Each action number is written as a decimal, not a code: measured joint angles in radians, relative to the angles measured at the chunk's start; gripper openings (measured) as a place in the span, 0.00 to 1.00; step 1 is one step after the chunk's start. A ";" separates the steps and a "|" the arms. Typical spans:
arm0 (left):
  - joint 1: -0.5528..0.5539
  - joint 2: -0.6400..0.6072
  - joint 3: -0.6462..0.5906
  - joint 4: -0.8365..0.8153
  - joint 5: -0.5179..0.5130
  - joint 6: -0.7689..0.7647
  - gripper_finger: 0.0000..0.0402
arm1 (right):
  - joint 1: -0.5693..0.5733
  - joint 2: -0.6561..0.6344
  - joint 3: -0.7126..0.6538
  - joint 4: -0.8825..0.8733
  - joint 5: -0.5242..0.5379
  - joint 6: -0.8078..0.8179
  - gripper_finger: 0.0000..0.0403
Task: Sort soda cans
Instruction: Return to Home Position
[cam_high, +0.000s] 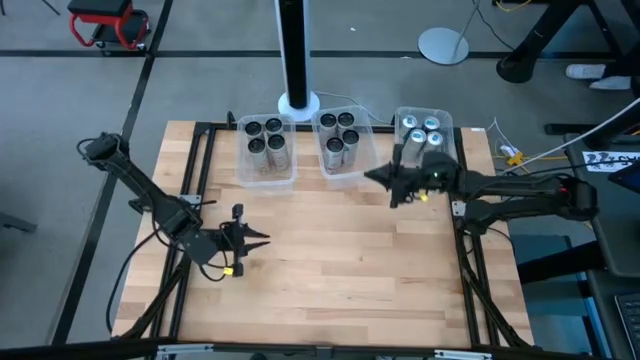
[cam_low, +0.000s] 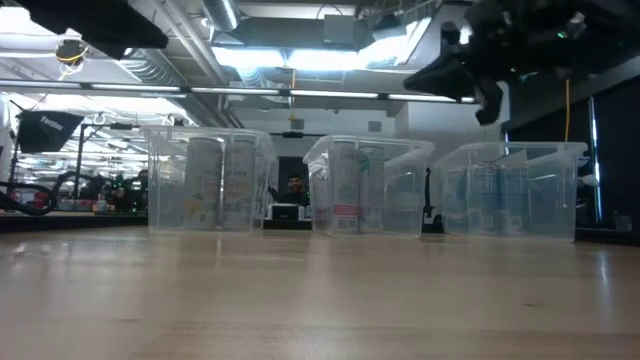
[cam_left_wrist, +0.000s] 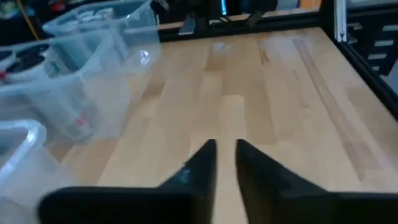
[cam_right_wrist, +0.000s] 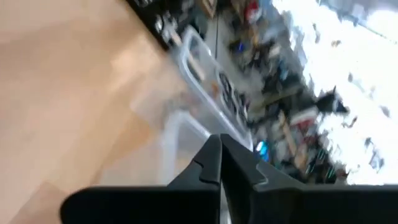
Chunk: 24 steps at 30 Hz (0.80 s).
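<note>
Wooden table (cam_high: 330, 270) carries 3 clear bins (cam_high: 265, 176) along its far edge, and every soda can (cam_high: 273, 126) stands inside one: 4 dark-topped in the left bin, 4 dark-topped in the middle, 4 pale blue-topped in the right. The right gripper (cam_high: 370, 176), fingers pressed together and empty, hangs just in front of the right bin. The left gripper (cam_high: 263, 238), fingers narrowly parted, sits well apart from all the cans. Only the high view shows the can tops clearly; the low view shows the right gripper high above the tabletop.
</note>
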<state>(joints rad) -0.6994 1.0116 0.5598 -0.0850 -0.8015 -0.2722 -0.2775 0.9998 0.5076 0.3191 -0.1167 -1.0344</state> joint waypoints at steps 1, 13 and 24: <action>0.013 -0.007 -0.011 0.016 0.014 0.029 0.10 | 0.019 -0.006 -0.032 0.043 0.000 -0.016 0.02; 0.232 -0.254 -0.251 0.171 0.154 0.113 0.01 | 0.213 -0.107 -0.318 0.288 0.028 -0.091 0.06; 0.352 -0.482 -0.417 0.279 0.237 0.170 0.01 | 0.232 -0.304 -0.460 0.278 0.015 -0.116 0.06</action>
<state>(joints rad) -0.3474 0.5294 0.1432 0.1937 -0.5644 -0.1021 -0.0452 0.6960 0.0479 0.5971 -0.1017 -1.1503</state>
